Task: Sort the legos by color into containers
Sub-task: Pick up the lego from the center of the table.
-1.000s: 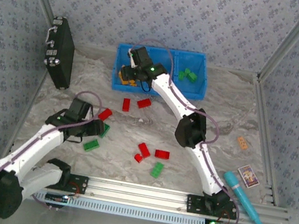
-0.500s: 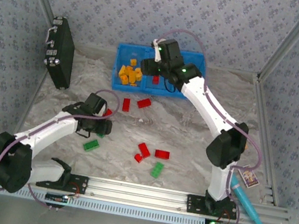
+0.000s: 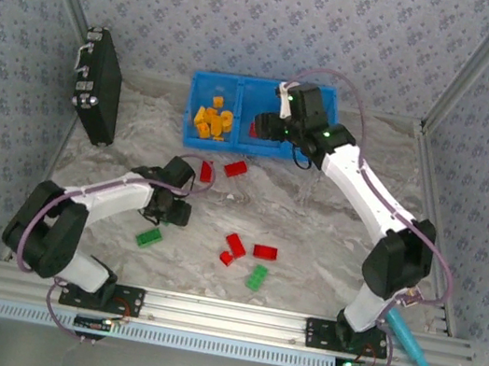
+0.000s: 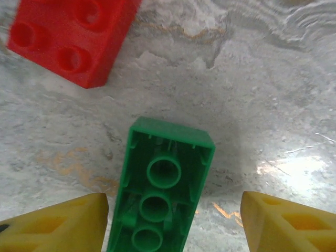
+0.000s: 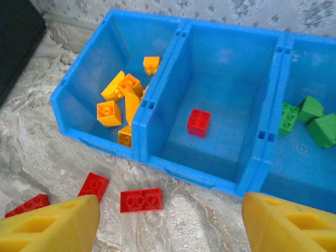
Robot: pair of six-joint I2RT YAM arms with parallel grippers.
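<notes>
Green lego [image 4: 137, 173]: hard plastic, slight sheen. Bin [image 5: 189, 176]: matt, grainy plastic. Table [image 4: 273, 94]: smooth marbled surf., glossy glare.

Left wrist view: the bottom edge is cutting off the near end of the green brick [image 4: 165, 184], and the top edge is clipping the red brick [image 4: 73, 37] at eleven o'clock. Right wrist view: the blue bin [image 5: 178, 39] is running off at three o'clock, and one of the right fingers [image 5: 52, 226] is covering part of the leftmost red brick [image 5: 25, 203] at eight o'clock.
</notes>
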